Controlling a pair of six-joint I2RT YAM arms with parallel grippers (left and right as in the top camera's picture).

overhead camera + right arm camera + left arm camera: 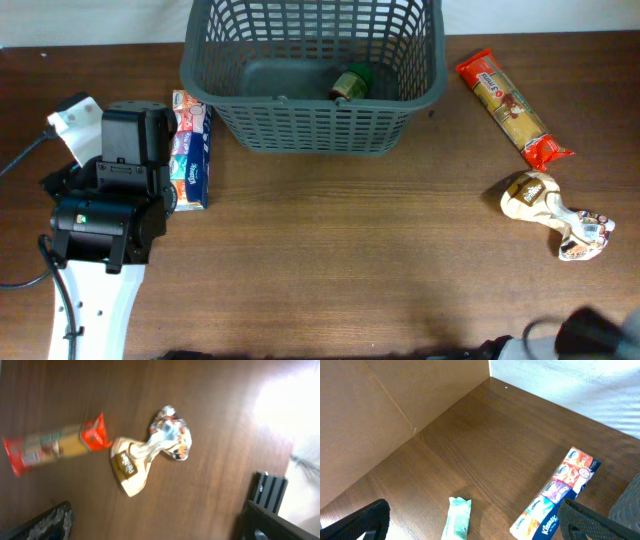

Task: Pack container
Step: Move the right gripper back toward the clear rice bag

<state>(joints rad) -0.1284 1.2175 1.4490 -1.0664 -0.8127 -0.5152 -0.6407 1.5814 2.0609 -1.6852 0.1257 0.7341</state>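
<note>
The container (310,128), a large dark grey lattice basket, stands at the table's far middle with a small green-and-brown item (350,82) inside. My left arm (110,200) sits to its left. In the left wrist view my left gripper (480,530) is open above the table, with a pale green packet (457,519) lying between its fingers and a Kleenex tissue pack (560,492) beside the right finger. My right gripper (160,530) is open over bare wood, short of a crumpled tan-and-silver bag (150,450) and a red-ended pasta packet (55,447).
From overhead the tissue pack (190,148) lies just left of the basket, the pasta packet (513,108) to its right, and the crumpled bag (555,212) nearer the right edge. A black slotted post (268,491) stands by my right finger. The basket's corner (630,505) shows beyond the tissues.
</note>
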